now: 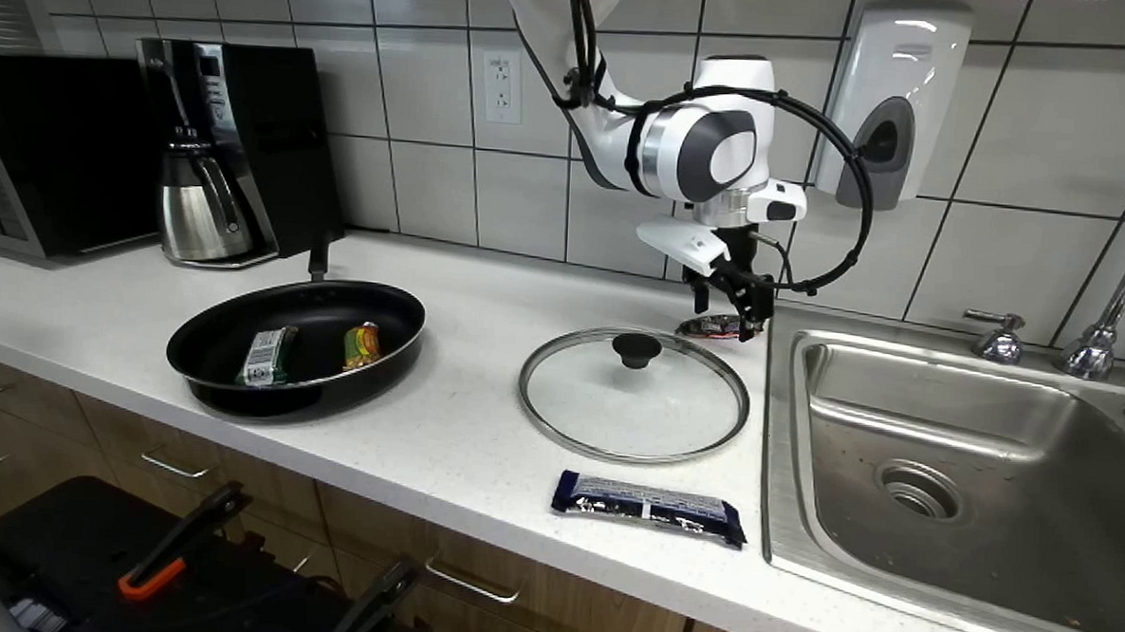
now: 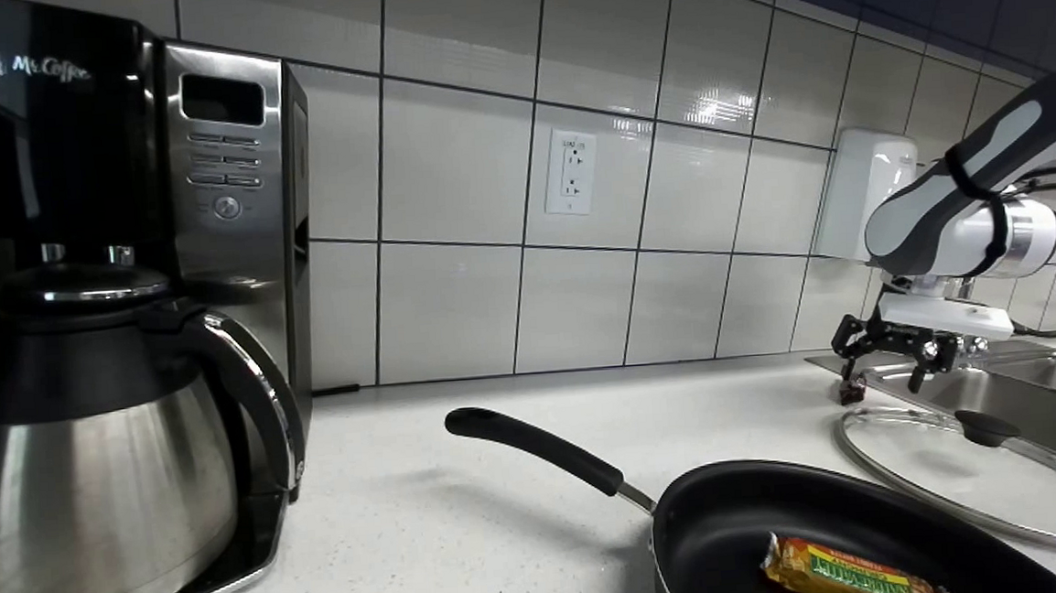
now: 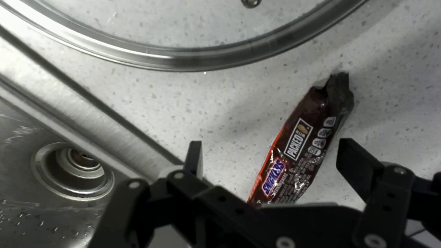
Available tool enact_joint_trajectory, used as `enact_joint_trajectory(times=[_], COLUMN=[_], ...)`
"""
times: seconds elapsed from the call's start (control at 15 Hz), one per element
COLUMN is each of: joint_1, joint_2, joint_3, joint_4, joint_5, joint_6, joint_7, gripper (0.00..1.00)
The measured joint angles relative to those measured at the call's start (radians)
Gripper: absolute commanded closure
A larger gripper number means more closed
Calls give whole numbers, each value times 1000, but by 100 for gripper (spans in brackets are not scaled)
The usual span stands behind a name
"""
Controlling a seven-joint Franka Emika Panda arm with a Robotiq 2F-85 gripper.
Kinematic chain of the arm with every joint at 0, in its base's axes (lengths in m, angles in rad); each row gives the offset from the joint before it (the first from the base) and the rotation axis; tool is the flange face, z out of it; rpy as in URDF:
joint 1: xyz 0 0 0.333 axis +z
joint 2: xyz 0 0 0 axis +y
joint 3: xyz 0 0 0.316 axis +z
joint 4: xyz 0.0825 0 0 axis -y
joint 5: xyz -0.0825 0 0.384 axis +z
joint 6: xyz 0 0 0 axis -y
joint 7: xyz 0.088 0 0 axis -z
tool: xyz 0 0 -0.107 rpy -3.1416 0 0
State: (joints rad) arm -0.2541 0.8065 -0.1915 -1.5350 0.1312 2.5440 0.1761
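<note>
My gripper point(image 3: 271, 151) stands open in the wrist view, its fingers on either side of a dark brown Snickers packet point(image 3: 293, 151). Bare counter shows between the packet and each finger, so nothing is gripped; the packet's lower end is hidden behind the gripper. An exterior view has the gripper point(image 1: 726, 316) low over the packet point(image 1: 709, 326), close to the tiled wall. A glass lid point(image 1: 635, 405) with a black knob lies just in front. To one side is a black pan point(image 1: 310, 329) holding a green-and-white packet point(image 1: 267, 355) and a yellow packet point(image 1: 362, 345).
A dark blue bar point(image 1: 651, 507) lies near the counter's front edge. The steel sink point(image 1: 941, 551) borders the counter beside the lid. A coffee maker point(image 2: 227, 168) with its steel carafe point(image 2: 101, 506) stands beyond the pan, whose handle point(image 2: 537, 443) points toward the wall. A dispenser point(image 1: 899, 103) hangs there.
</note>
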Motion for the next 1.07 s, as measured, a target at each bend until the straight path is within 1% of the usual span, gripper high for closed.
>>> enact_joint_trajectory(times=[0.27,0.8,0.87,0.93,1.07], joint_1=[-10,-12,-12,-12,-14], joint_2=[34,91,94,96,100], joint_3=[13,13,13,13,13], joint_4=[46,122,128,134,142], joint_5=[20,22,22,22,22], joint_6=[-6,-46,-54,-61,-74], joint_7=[0,2,2,2,2], gripper=[0,0,7,26,42])
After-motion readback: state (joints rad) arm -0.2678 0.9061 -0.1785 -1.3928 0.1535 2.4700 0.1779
